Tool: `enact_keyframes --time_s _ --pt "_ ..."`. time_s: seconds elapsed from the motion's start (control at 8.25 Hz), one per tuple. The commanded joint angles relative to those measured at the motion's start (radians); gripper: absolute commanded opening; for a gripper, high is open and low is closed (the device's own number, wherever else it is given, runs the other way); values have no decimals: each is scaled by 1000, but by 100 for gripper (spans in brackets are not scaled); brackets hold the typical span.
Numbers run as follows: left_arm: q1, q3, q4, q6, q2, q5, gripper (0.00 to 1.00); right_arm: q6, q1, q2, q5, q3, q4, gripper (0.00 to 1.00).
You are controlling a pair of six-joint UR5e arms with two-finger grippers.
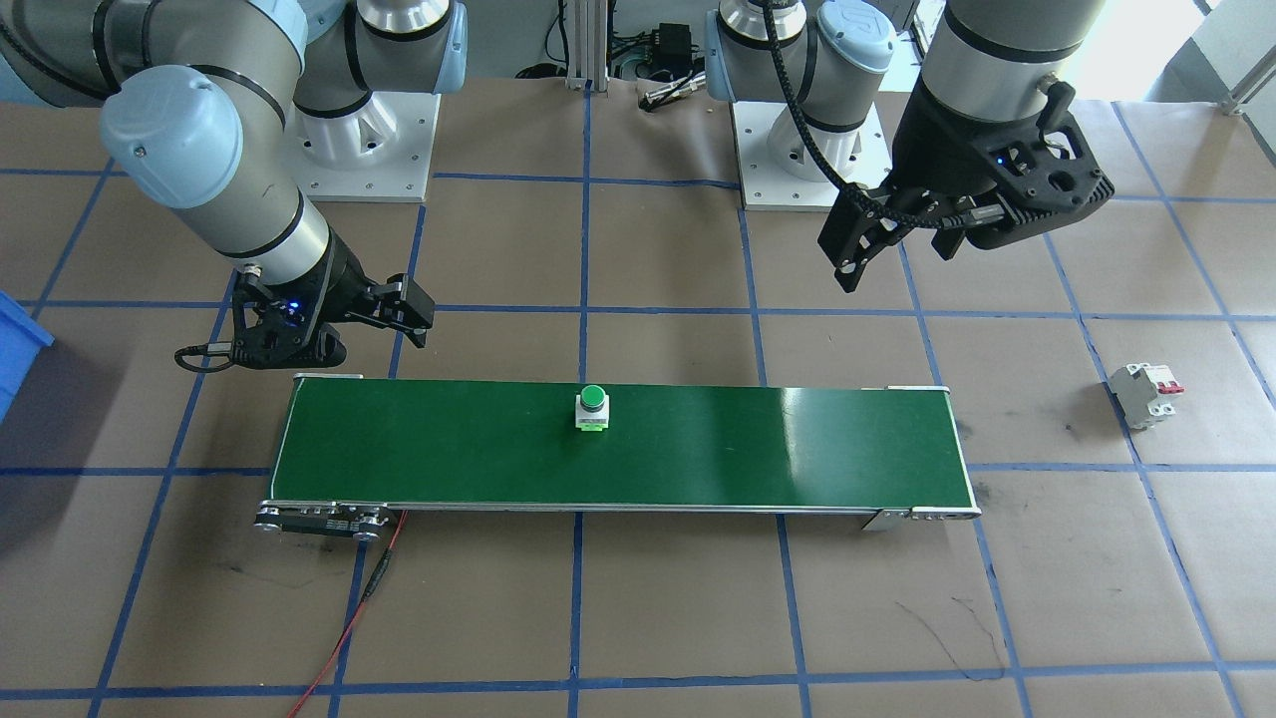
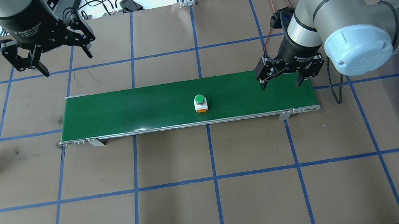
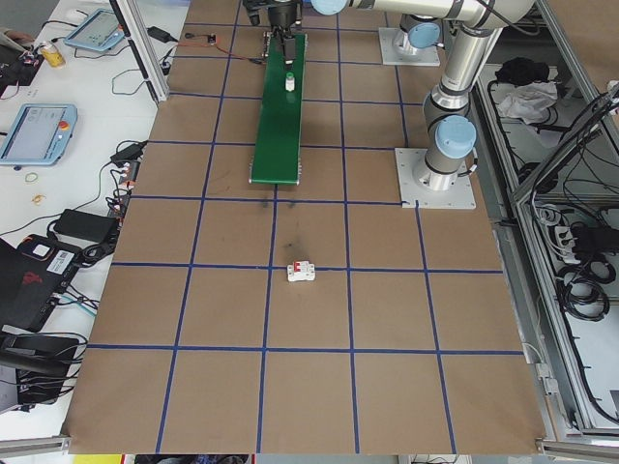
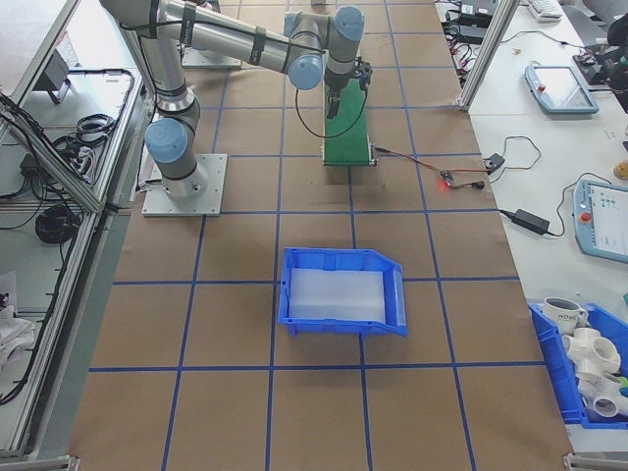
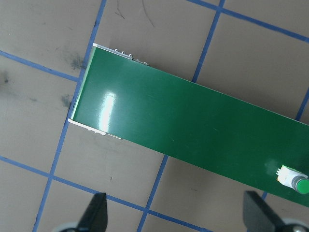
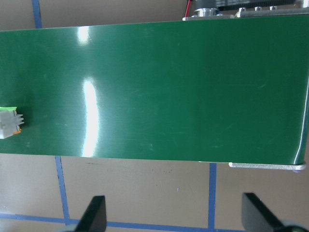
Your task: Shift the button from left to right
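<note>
The button [image 2: 200, 102] stands mid-belt (upright), both grippers apart.

"Adaptive Gripper" on left pincer [image 2: 49, 57] body.

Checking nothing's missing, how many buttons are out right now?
1. The button stands about mid-belt on the green conveyor, clear of both end effectors. None elsewhere in view, and the blue bin is empty.
</note>
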Motion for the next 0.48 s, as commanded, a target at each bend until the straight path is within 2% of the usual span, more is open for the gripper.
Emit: enact_keyframes --time_s 0.0,0.24,0.36 --pt "-1 4 0 6 9 2 100 10 51 13 -4 1 -55 100" --pt "-3 4 0 5 9 -1 100 76 106 49 -15 -1 -130 100" --pt "-3 6 0 5 15 -1 100 85 110 58 -13 -1 -138 100"
